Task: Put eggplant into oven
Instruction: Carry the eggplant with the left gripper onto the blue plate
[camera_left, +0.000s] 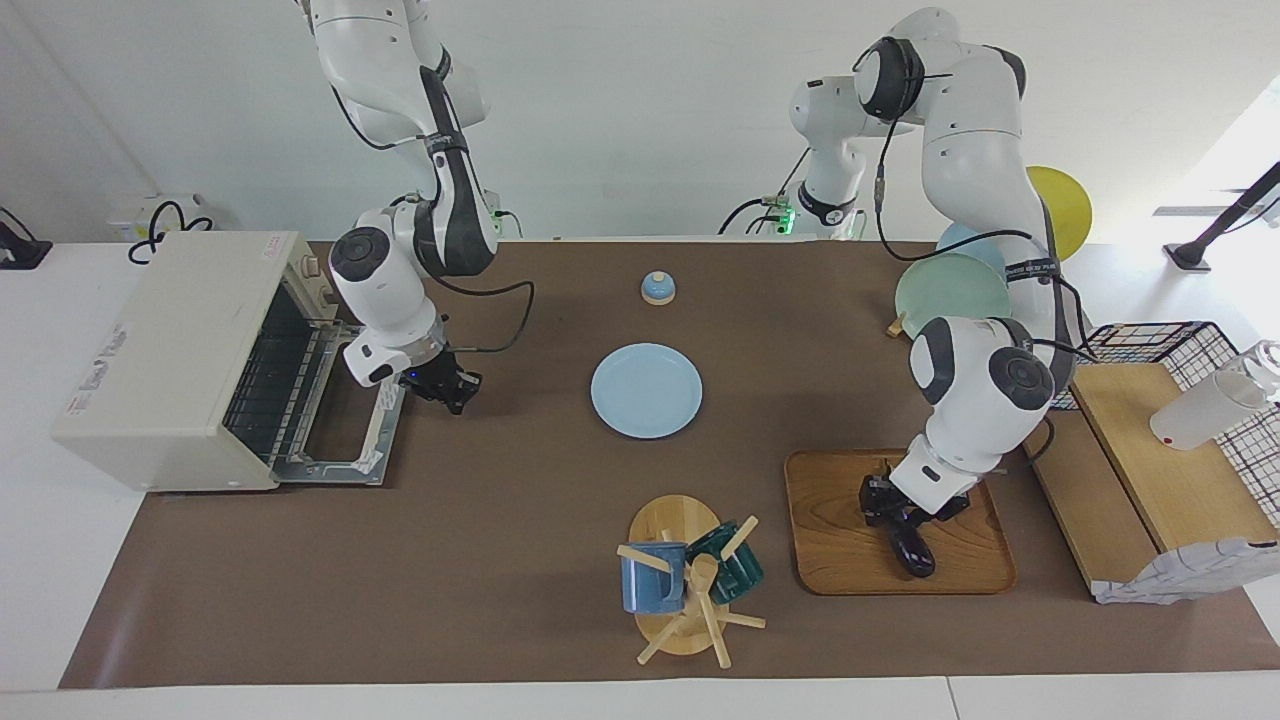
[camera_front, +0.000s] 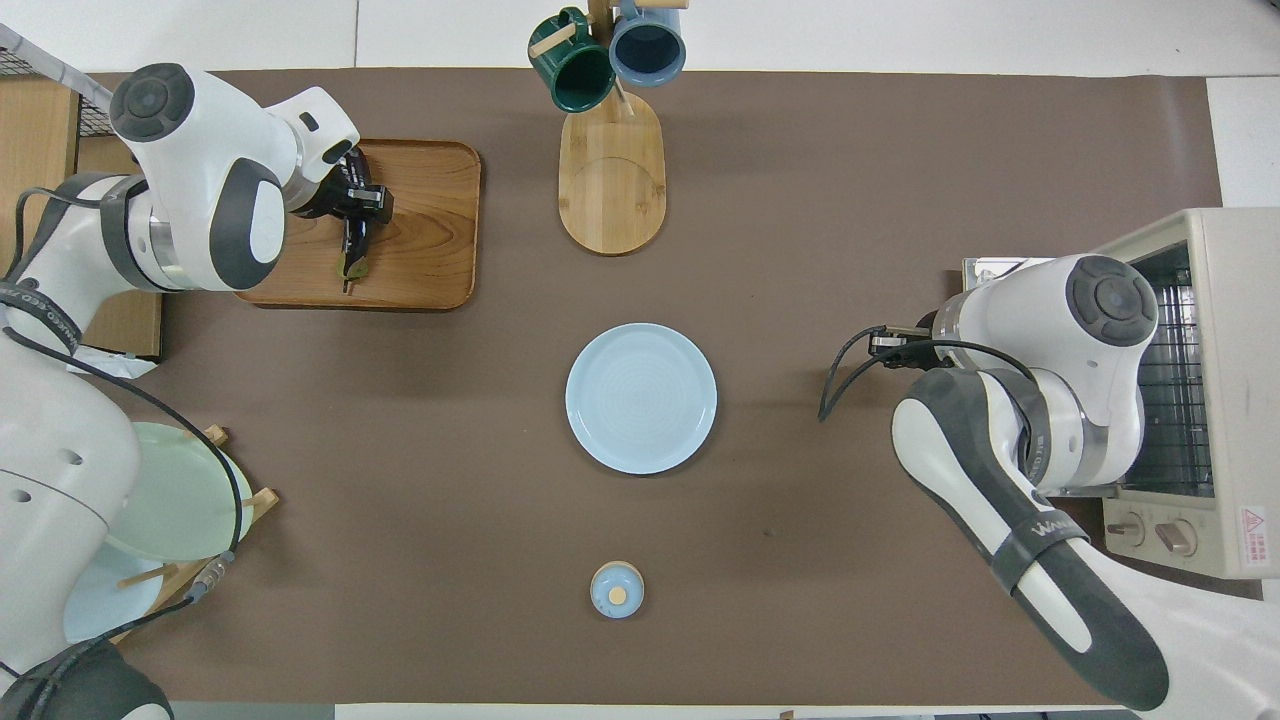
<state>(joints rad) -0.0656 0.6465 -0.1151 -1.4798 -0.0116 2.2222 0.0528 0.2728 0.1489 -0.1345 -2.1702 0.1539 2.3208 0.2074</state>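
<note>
1. Lower right of the facing view: the left tool (camera_left: 893, 503) is down on the eggplant (camera_left: 912, 552), straddling its upper end on the wooden tray (camera_left: 830, 520). The dark rounded end pokes out below the tool.
2. The eggplant's long axis runs up and down the frame, and the fingers cross it, so they can pinch its slim width.
3. The fingers are closing in around the eggplant, though I can't tell from here whether they grip it yet.
4. The right tool (camera_left: 452, 387) hangs shut at centre left, just beside the dropped door of the oven (camera_left: 170, 350).
5. The oven's mouth gapes, wire rack showing. Between tray and oven the bench carries the blue plate (camera_left: 646, 390) and the mug stand, but the carry across has room.
</note>
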